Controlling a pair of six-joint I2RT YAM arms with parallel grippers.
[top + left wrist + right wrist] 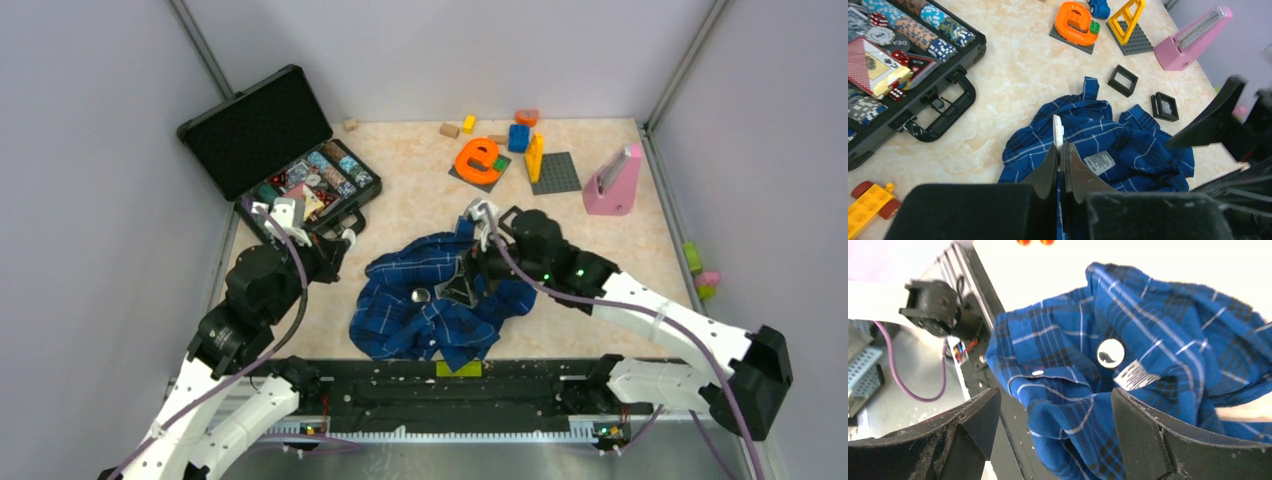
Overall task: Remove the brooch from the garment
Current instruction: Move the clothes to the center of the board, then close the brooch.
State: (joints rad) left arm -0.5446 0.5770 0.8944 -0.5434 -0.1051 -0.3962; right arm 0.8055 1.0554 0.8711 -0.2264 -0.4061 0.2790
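The garment, a dark blue plaid shirt (395,315), lies crumpled at the table's middle front. The brooch (421,295), a small silvery disc, sits on it. In the right wrist view the brooch (1110,353) lies beside a white label on the shirt (1158,320). My right gripper (467,283) is open just right of the brooch, its jaws (1053,435) in the air above the shirt. My left gripper (338,252) is left of the shirt and shut (1061,150). A thin white sliver shows at its tips; I cannot tell what it is. The brooch is hidden in the left wrist view.
An open black case (290,150) of poker chips and cards stands at the back left. Toy blocks, an orange letter (478,158) and a pink metronome (612,182) are at the back. Two black square frames (1122,80) lie behind the shirt. A black rail (450,392) runs along the near edge.
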